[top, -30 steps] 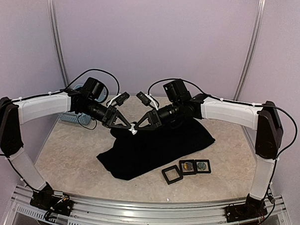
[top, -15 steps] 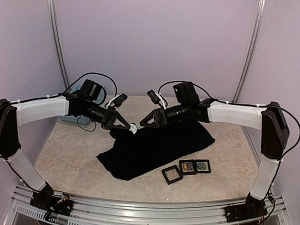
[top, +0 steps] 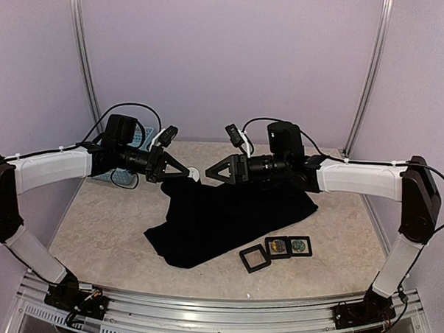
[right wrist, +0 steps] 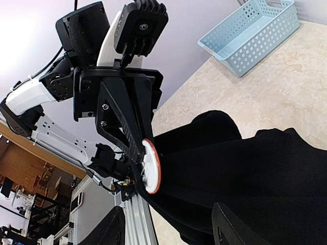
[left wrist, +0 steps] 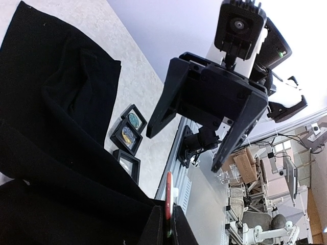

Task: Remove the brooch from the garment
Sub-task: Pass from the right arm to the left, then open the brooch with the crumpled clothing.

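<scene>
Risk: the right claw (top: 209,173) gapes empty and nothing anchors the garment (top: 227,218). A pull by the left claw (top: 186,174) may drag the cloth along, or the disc may slip. The brooch (right wrist: 151,167) is a white disc with a red rim, clenched in the left claw above the desk (top: 101,235), with black cloth tented up to it.

The garment (top: 227,218) is plain black, with no print. The brooch (right wrist: 151,167) is a white disc with an orange-red rim. The basket (right wrist: 250,33) is light blue, dotted all over with small holes. The counter (top: 109,228) is beige with a faint marbled pattern. Three small frames (top: 279,247) are black; two have greenish and golden centres. The left end effector (top: 186,174) and the right end effector (top: 210,173) are black. The left arm (top: 52,166) and the right arm (top: 361,178) are white with black joints. The wall (top: 226,63) is pale lilac.
</scene>
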Tool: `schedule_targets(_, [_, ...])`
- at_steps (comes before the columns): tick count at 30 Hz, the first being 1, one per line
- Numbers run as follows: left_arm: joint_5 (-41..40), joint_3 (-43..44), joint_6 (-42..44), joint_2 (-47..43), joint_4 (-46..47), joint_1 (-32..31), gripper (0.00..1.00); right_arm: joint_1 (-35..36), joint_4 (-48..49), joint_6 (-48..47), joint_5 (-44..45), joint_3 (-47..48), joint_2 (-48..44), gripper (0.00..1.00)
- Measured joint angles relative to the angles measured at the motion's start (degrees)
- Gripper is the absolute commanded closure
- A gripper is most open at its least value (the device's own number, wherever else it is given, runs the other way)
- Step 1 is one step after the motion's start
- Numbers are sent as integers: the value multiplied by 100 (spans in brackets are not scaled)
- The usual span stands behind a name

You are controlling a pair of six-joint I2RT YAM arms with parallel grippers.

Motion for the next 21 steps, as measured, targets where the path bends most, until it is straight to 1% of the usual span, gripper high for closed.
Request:
schedule_targets(5, [33, -61, -214, -7, 313, 7, 100, 153, 431, 247, 4, 4, 44, 41])
schedule_targets(13, [76, -140, -468, -22, 697, 11, 100, 214, 590, 424, -227, 192, 365, 42])
schedule_targets(16, [109, -142, -562, -22, 846, 9, 100, 225, 623, 468, -306, 243, 459, 45])
schedule_targets(19, [129, -142, -599, -22, 916, 9, 100, 245, 632, 498, -378, 297, 531, 52])
schedule_targets(21, [131, -142, -614, -22, 949, 9, 100, 258, 651, 522, -417, 337, 564, 54])
